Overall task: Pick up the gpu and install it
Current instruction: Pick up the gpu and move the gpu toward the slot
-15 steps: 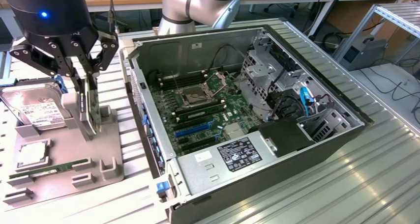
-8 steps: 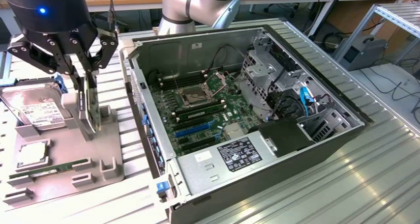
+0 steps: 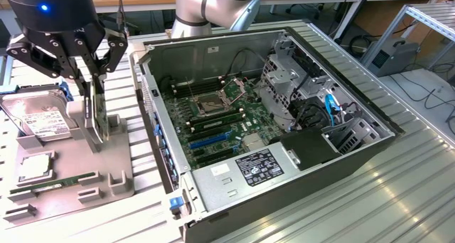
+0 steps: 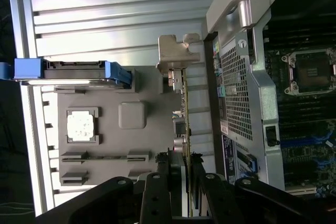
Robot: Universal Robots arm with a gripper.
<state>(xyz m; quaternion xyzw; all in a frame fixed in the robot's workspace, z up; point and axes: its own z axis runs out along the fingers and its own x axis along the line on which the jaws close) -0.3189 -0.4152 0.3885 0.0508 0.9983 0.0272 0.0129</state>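
Partly shut, the pincer (image 4: pixel 180 165) grips the thin gpu (image 3: pixel 95 112) below it by its edge, a safe spot, as it looks light, stiff and breakable.

Top of the gripper (image 3: pixel 92 88) cut off by the exterior view's upper edge, near end of the gpu (image 4: pixel 185 103) covered by the fingers (image 4: pixel 157 192) clamped on it, label print of the hard drive (image 3: pixel 39 120) too small to be read
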